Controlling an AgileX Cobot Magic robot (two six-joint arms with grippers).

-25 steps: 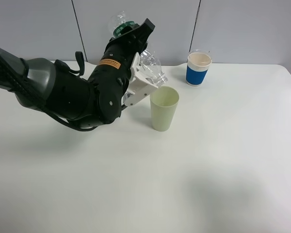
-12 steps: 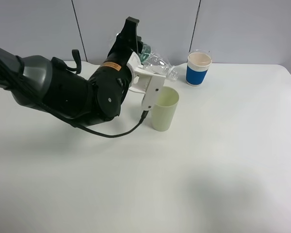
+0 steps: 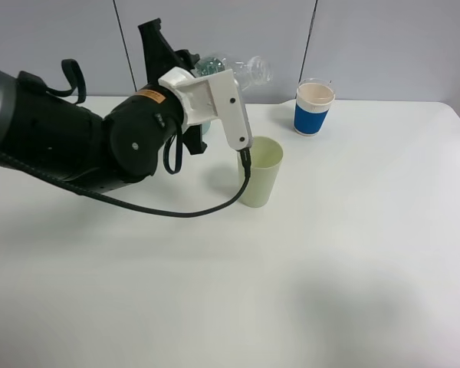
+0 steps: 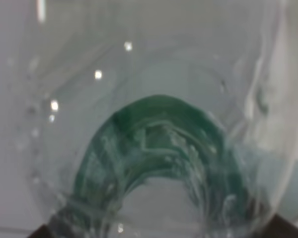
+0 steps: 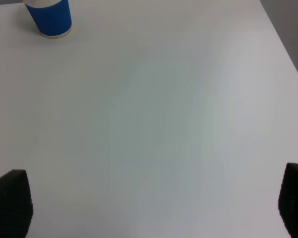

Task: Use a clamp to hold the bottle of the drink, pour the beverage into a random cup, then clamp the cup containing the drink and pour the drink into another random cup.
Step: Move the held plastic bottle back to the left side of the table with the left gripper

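My left gripper [image 3: 205, 70] is shut on a clear plastic bottle [image 3: 234, 67] with a green label. It holds the bottle roughly level, high above and behind the pale green cup [image 3: 259, 170], with the mouth pointing right. In the left wrist view the bottle [image 4: 154, 144] fills the frame and only the dark fingertips [image 4: 44, 231] show at the corners. A blue-and-white cup [image 3: 314, 107] stands at the back right and also shows in the right wrist view [image 5: 49, 15]. My right gripper [image 5: 151, 203] is open and empty over bare table, out of the exterior view.
The white table [image 3: 353, 253] reaches a right edge near the grey floor [image 5: 293, 29]. A grey panelled wall [image 3: 368, 38] stands behind the table. My left arm [image 3: 69, 146] and its cable lie over the left half, next to the green cup.
My left arm has rolled back. The bottle went from tipped mouth-down over the green cup to roughly level, with its mouth away from the cup rim.
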